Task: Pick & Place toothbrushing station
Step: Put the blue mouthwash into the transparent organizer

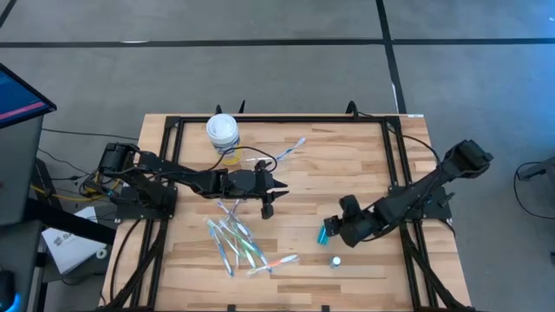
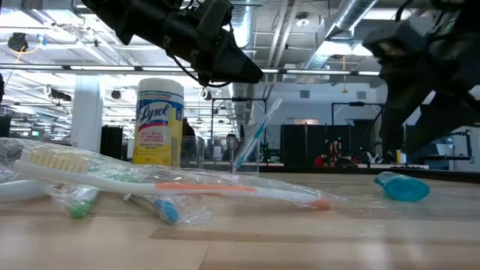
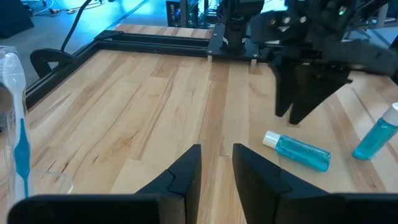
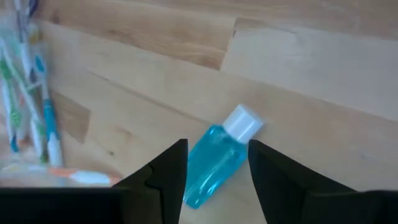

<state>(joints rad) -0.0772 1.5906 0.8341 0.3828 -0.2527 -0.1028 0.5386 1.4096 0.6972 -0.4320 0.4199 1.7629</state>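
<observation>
Small blue tube with white cap lies flat on the wooden worktop right of its middle, below the parted fingers of the right gripper, not clamped. Left gripper, fingers slightly apart and empty, hovers mid-worktop above wrapped toothbrushes.
</observation>
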